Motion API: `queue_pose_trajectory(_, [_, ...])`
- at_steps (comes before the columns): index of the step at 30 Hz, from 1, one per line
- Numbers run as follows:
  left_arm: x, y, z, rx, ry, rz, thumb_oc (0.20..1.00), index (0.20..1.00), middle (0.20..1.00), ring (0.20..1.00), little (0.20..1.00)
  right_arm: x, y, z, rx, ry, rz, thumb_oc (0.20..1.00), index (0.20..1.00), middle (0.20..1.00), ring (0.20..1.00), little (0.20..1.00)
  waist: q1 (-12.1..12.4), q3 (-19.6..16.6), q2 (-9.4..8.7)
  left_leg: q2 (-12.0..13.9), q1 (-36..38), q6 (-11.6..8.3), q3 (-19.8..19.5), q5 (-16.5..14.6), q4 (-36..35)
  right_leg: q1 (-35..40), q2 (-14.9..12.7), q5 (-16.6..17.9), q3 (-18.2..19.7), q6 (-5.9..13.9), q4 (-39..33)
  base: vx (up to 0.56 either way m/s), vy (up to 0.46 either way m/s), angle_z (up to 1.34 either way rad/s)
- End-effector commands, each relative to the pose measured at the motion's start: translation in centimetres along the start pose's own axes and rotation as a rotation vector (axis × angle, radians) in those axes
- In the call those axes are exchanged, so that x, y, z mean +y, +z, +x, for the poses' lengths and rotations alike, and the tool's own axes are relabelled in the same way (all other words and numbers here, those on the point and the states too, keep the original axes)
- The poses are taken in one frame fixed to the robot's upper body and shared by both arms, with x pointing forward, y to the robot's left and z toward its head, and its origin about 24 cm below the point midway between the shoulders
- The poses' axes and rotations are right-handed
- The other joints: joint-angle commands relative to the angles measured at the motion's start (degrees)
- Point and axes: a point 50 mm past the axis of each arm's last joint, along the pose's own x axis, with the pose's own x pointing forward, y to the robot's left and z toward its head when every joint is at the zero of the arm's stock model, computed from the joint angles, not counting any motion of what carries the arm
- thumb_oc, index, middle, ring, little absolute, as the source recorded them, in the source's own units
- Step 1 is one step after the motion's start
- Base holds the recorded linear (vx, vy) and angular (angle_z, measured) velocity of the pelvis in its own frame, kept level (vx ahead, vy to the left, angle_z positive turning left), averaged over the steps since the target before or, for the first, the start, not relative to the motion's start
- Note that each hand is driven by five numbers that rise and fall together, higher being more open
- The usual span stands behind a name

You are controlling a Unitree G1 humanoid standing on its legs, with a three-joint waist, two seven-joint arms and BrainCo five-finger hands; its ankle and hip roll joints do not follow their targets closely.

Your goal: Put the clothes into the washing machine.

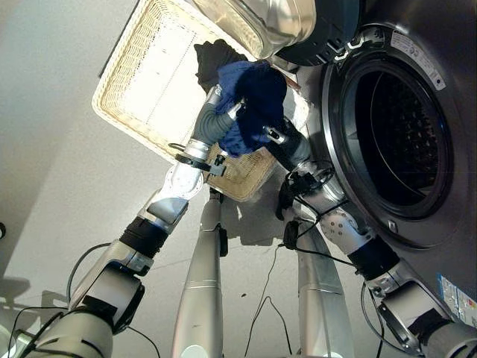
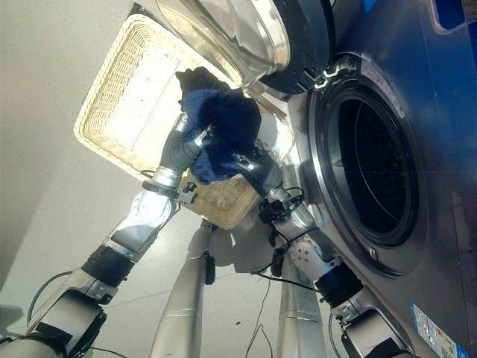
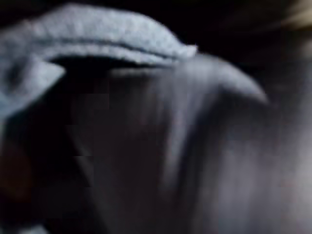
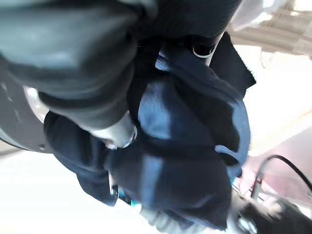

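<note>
Both hands [image 1: 223, 104] [image 1: 277, 138] buried in blue clothes [image 1: 253, 101] above wicker basket [image 1: 141, 82], pale floor [image 1: 52, 179].

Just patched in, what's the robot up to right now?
Both hands are buried in a bundle of dark blue clothes, holding it up above the wicker basket on the floor. The left hand comes at it from the basket side, the right hand from the washing machine side. The machine's door is open; nothing is in the drum yet.
</note>
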Motion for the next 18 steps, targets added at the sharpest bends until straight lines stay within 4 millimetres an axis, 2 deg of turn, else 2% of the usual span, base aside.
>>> queue_pose_trajectory(1, [-2.0,2.6,0.8,-0.149,-0.075,-0.104,0.200,0.200,0.200,0.200,0.200,4.0,2.7,1.0,-0.196,0.154,0.056,0.200,0.200,0.200,0.200,0.200,0.33,-0.98,-0.05,-4.38,-0.19,1.29,0.22,-6.12,5.44,3.34,1.70,13.26,-1.53,7.38,-15.83,0.00,0.000,0.00])
queue_pose_trajectory(16, [-3.3,3.8,0.2,-0.202,-0.138,-0.172,0.200,0.200,0.200,0.200,0.200,4.0,3.3,0.5,-0.285,0.089,0.089,0.200,0.200,0.200,0.200,0.200,0.17,-0.98,0.18,-4.45,-0.43,1.59,0.76,-5.90,5.24,2.98,1.88,13.52,-1.40,7.36,-15.92,0.00,0.006,0.00])
queue_pose_trajectory(17, [-3.3,3.7,0.3,-0.197,-0.123,-0.152,0.511,0.511,0.511,0.511,0.511,4.0,3.4,0.4,-0.293,0.087,0.091,0.200,0.200,0.200,0.200,0.200,0.18,-0.98,0.18,-4.45,-0.42,1.60,0.77,-5.93,5.25,3.01,1.89,13.50,-1.41,7.37,-15.93,0.00,0.000,0.00])
queue_pose_trajectory(18, [-3.2,3.7,0.2,-0.193,-0.115,-0.142,0.909,0.909,0.909,0.909,0.909,4.0,3.4,0.4,-0.297,0.087,0.093,0.200,0.200,0.200,0.200,0.200,0.20,-0.98,0.18,-4.43,-0.43,1.60,0.79,-5.90,5.22,3.02,1.89,13.50,-1.43,7.37,-15.94,0.00,0.000,0.00])
